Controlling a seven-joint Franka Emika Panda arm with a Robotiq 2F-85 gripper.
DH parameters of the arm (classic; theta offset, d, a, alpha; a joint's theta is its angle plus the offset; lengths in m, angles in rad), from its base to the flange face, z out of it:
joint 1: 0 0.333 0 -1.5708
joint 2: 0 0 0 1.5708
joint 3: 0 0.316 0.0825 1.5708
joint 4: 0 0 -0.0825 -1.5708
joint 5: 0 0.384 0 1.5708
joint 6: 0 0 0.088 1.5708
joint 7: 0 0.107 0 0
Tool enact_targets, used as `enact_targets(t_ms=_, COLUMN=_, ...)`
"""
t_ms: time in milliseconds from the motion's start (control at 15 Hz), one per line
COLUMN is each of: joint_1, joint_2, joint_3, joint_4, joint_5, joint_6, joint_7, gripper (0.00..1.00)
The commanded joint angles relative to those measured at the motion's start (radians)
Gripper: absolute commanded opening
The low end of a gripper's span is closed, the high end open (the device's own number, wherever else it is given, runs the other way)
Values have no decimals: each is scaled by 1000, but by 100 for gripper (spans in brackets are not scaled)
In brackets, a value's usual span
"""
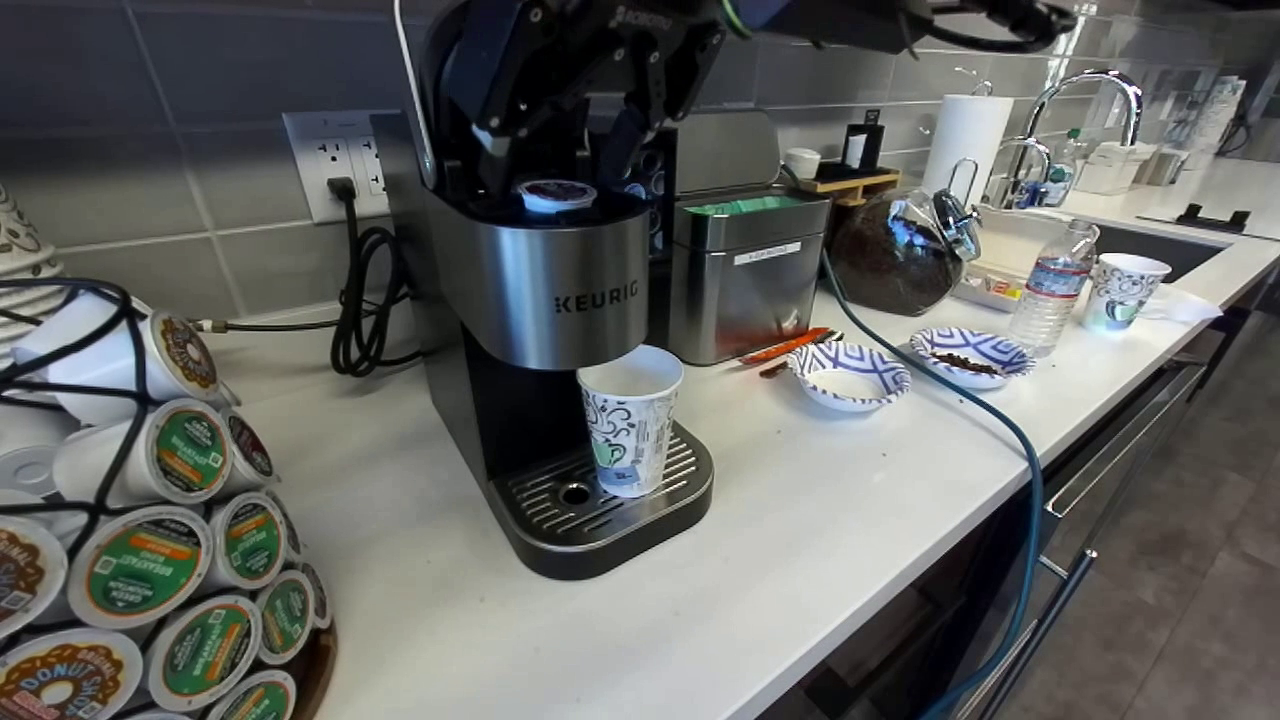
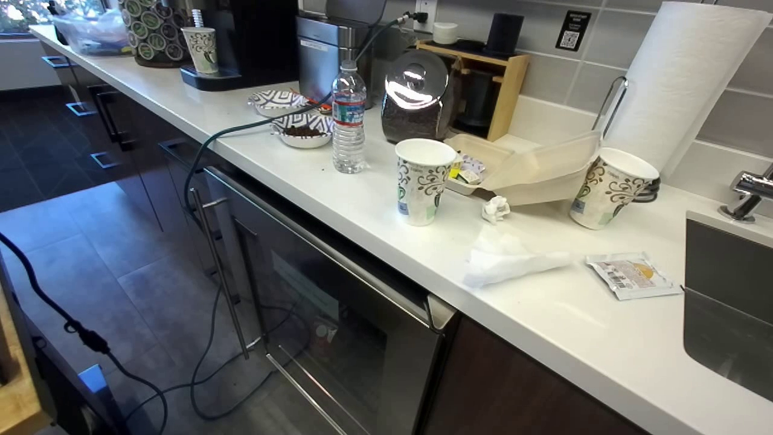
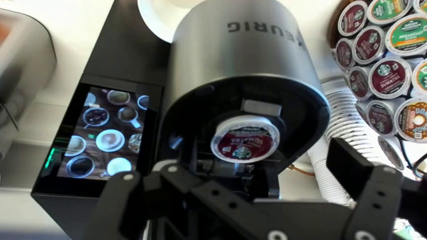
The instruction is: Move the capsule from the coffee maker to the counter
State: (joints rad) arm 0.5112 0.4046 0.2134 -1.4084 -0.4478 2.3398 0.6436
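At the bottom of the wrist view, holds the gripper wide and empty, apparently at the lining-up step ahead of the grasp. Farther off, near frame centre, shows the capsule seated in the open top of the coffee maker. Next, probably calls for squaring up on the capsule, closing, lifting clear, then lowering onto the counter, upper left.

White counter | on it: coffee maker | metal bin | two patterned bowls | bottle | paper cups | packet
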Motion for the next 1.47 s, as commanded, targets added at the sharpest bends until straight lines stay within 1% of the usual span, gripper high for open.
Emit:
enact_targets(t_ms=0, joint_1=52, joint_2=69, joint_3=-58, joint_4=95, joint_5=-22, joint_6=-30, joint_7=21, gripper=100)
enact_targets(t_ms=200, joint_1=77, joint_2=94, joint_3=-96, joint_4=127, joint_5=-18, joint_6=-43, joint_7=30, gripper=100)
enact_targets(t_ms=267, joint_1=84, joint_2=102, joint_3=-106, joint_4=139, joint_5=-13, joint_6=-48, joint_7=32, gripper=97)
enact_targets(t_ms=333, joint_1=77, joint_2=103, joint_3=-98, joint_4=136, joint_5=-23, joint_6=-49, joint_7=46, gripper=94)
enact_targets(t_ms=400, joint_1=82, joint_2=105, joint_3=-100, joint_4=140, joint_5=-17, joint_6=-52, joint_7=50, gripper=87)
enact_targets(t_ms=467, joint_1=85, joint_2=106, joint_3=-100, joint_4=141, joint_5=-14, joint_6=-56, joint_7=55, gripper=72)
enact_targets(t_ms=600, joint_1=93, joint_2=100, joint_3=-96, joint_4=139, joint_5=-9, joint_6=-78, joint_7=63, gripper=53)
enact_targets(t_ms=733, joint_1=99, joint_2=85, joint_3=-101, joint_4=134, joint_5=-15, joint_6=-105, joint_7=70, gripper=38)
enact_targets(t_ms=800, joint_1=103, joint_2=76, joint_3=-107, joint_4=128, joint_5=-24, joint_6=-103, joint_7=85, gripper=34)
enact_targets(t_ms=867, joint_1=105, joint_2=72, joint_3=-112, joint_4=125, joint_5=-30, joint_6=-106, joint_7=96, gripper=34)
enact_targets(t_ms=933, joint_1=107, joint_2=64, joint_3=-116, joint_4=121, joint_5=-34, joint_6=-112, joint_7=108, gripper=29)
enact_targets(t_ms=1000, joint_1=107, joint_2=61, joint_3=-115, joint_4=118, joint_5=-33, joint_6=-114, joint_7=114, gripper=22)
enact_targets(t_ms=1133, joint_1=111, joint_2=58, joint_3=-119, joint_4=117, joint_5=-40, joint_6=-116, joint_7=126, gripper=18)
enact_targets(t_ms=1200, joint_1=113, joint_2=57, joint_3=-122, joint_4=118, joint_5=-44, joint_6=-111, joint_7=130, gripper=14)
enact_targets(t_ms=1333, joint_1=118, joint_2=52, joint_3=-128, joint_4=119, joint_5=-58, joint_6=-110, joint_7=138, gripper=4)
enact_targets(t_ms=1400, joint_1=119, joint_2=50, joint_3=-130, joint_4=123, joint_5=-64, joint_6=-111, joint_7=142, gripper=2)
